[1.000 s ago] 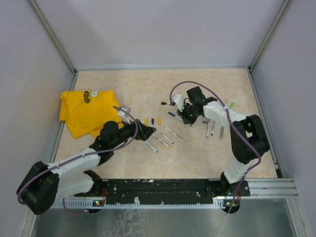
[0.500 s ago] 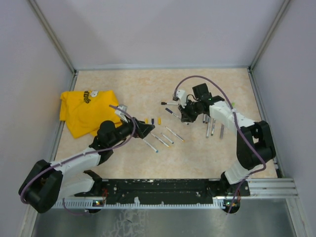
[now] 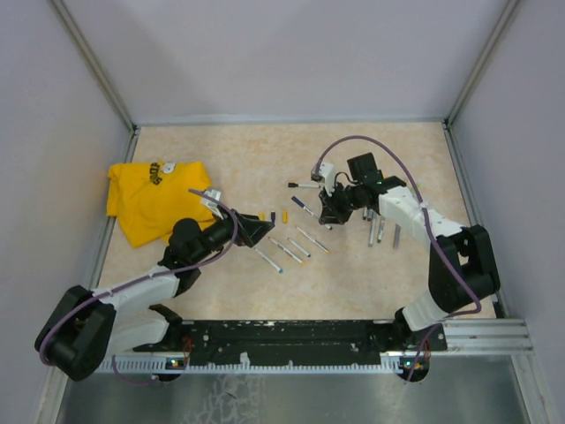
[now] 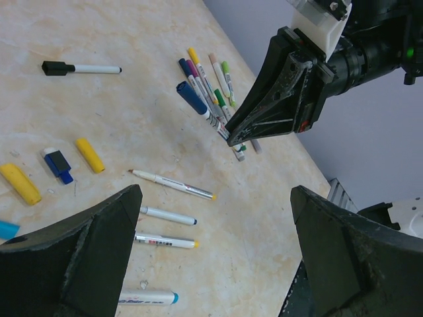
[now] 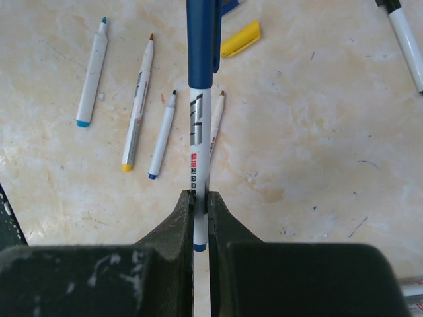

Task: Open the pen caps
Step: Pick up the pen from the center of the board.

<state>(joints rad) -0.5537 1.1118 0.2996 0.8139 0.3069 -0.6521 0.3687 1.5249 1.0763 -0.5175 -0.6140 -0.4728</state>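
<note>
My right gripper (image 3: pixel 328 212) (image 5: pixel 198 195) is shut on the whitish barrel of a pen (image 5: pixel 198 132). The pen's dark blue cap (image 5: pixel 202 39) (image 3: pixel 303 208) is on and points toward the left arm, held above the table. My left gripper (image 3: pixel 253 232) (image 4: pixel 215 191) is open wide and empty, facing that pen with a gap between. The blue cap also shows in the left wrist view (image 4: pixel 193 98). Loose caps lie on the table: two yellow ones (image 4: pixel 89 155) (image 4: pixel 20 183) and a blue one (image 4: pixel 58 165). A black-capped pen (image 4: pixel 79 68) lies further back.
Several uncapped pens (image 3: pixel 291 249) lie between the arms. A bunch of capped pens (image 3: pixel 381 231) lies under the right arm. A yellow shirt (image 3: pixel 150 199) lies at the left. Grey walls close in the table.
My right arm has risen a little and turned the held pen slightly, its cap end moving a little left. My left gripper has barely moved and stays open.
</note>
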